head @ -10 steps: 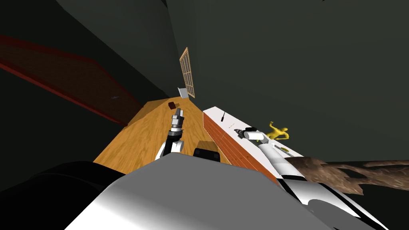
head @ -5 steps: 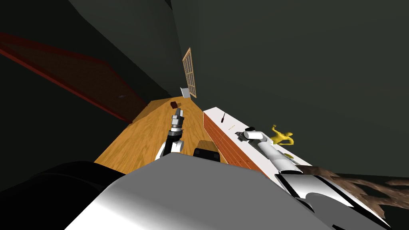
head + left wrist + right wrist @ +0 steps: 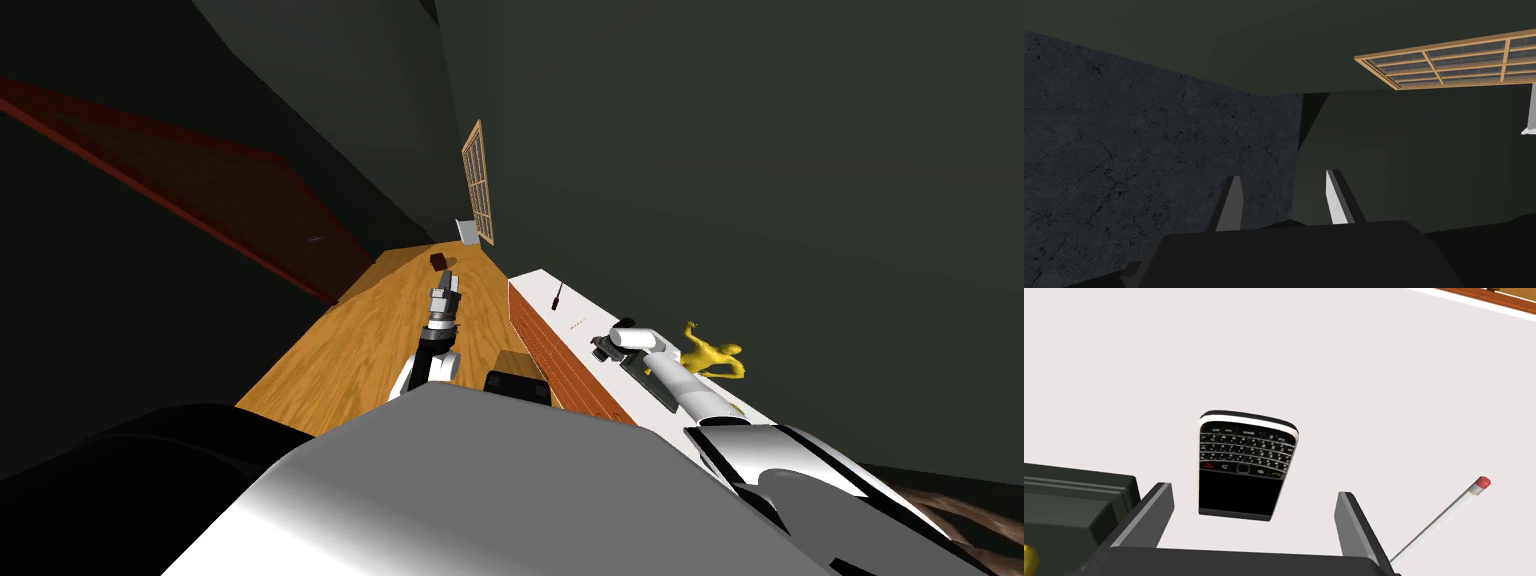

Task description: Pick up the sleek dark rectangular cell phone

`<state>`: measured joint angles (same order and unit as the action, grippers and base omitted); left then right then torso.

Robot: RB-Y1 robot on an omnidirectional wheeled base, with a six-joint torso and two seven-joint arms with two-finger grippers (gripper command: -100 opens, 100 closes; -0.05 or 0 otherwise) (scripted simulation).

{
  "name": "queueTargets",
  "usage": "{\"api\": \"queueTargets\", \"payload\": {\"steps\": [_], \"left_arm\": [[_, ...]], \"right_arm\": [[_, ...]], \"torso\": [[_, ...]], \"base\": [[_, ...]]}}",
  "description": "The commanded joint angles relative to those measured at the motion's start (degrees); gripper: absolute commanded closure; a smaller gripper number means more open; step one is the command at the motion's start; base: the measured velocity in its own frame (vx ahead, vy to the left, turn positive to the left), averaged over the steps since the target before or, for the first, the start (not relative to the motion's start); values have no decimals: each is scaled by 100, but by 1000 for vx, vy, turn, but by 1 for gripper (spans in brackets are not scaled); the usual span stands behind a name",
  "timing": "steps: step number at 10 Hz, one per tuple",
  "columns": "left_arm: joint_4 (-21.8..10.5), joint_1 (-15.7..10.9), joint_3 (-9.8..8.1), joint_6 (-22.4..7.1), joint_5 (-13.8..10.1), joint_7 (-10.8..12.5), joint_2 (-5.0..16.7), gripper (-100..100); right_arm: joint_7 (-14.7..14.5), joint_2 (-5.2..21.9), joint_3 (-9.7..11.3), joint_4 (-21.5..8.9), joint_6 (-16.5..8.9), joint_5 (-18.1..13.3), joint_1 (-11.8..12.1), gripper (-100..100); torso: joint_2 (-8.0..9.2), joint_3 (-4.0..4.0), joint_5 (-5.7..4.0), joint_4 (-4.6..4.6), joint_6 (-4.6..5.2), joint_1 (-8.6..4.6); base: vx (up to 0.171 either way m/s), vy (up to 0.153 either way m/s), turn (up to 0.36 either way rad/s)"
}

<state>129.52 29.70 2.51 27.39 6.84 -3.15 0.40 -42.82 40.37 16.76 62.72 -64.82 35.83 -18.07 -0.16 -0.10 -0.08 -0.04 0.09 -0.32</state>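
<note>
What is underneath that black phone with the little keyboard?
The phone lies flat on a plain white top, a pencil beside it. The patch directly beneath is covered by the phone itself.

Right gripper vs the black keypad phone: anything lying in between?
Nothing. In the right wrist view only bare white top separates the black rectangular keypad phone from the open right gripper; the thin red-tipped stick lies outside its fingers.

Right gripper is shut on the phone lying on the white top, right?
No. The right gripper is open, standing clear of both sides of the phone; the right wrist view shows it. The phone does lie on the white top.
</note>
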Motion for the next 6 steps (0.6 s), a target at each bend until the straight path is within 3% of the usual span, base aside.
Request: {"api": "queueTargets", "payload": {"steps": [1,2,3,4,6], "left_arm": [[0,0,0,0,0,0,0,0],[0,0,0,0,0,0,0,0],[0,0,0,0,0,0,0,0],[0,0,1,0,0,0,-1,0],[0,0,1,0,0,0,-1,0]], "right_arm": [[-6,-23,108,-165,-110,33,-57,-100],[-8,-4,60,-86,-69,27,-30,-100],[-8,-4,67,-95,-86,29,-32,0],[-122,-117,10,-277,110,-54,33,-100],[-212,-208,-35,-423,265,-121,86,-100]], "torso": [[0,0,0,0,0,0],[2,1,0,1,0,1],[9,5,3,2,1,16],[14,8,6,3,0,27],[2,1,7,1,0,34]], "base": [[34,-81,55],[15,-39,17],[3,-8,-2],[35,0,-5],[45,4,-5]]}}
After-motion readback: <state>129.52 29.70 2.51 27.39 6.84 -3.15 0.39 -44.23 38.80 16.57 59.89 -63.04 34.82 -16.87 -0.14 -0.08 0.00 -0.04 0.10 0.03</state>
